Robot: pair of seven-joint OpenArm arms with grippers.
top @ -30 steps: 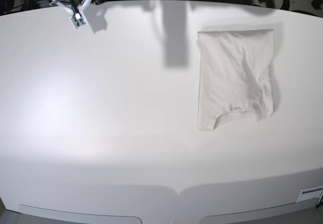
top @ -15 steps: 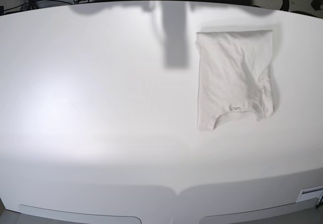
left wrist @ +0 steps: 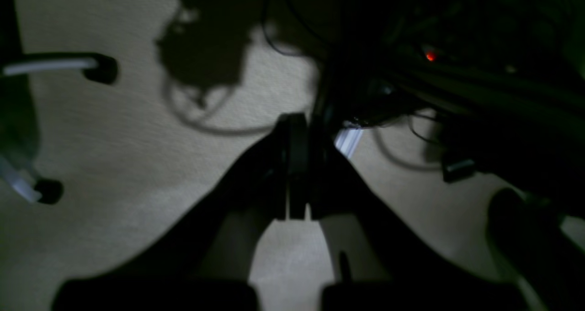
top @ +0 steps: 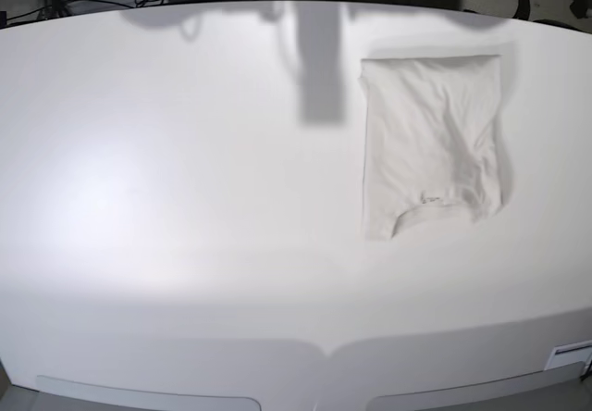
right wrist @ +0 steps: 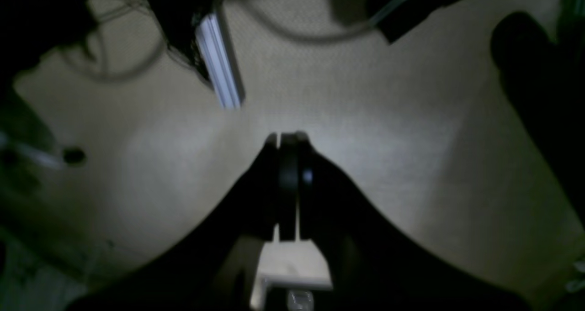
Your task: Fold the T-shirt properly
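Observation:
The T-shirt [top: 431,143] lies folded into a tall pale rectangle on the right half of the white table [top: 185,198], its ribbed neck at the near end. No arm shows in the base view. In the left wrist view my left gripper [left wrist: 297,121] is shut with nothing between its dark fingers, hanging over beige carpet. My right gripper [right wrist: 287,139] is likewise shut and empty above the carpet in the right wrist view. The shirt appears in neither wrist view.
Dark cables [left wrist: 219,119] and equipment [left wrist: 480,73] lie on the floor under the left gripper. A white rail [right wrist: 219,66] and cables lie on the carpet near the right gripper. A small label [top: 569,355] sits at the table's near right edge.
The arm end seen at the table's far left corner a second ago has withdrawn out of the base view. The T-shirt has not moved.

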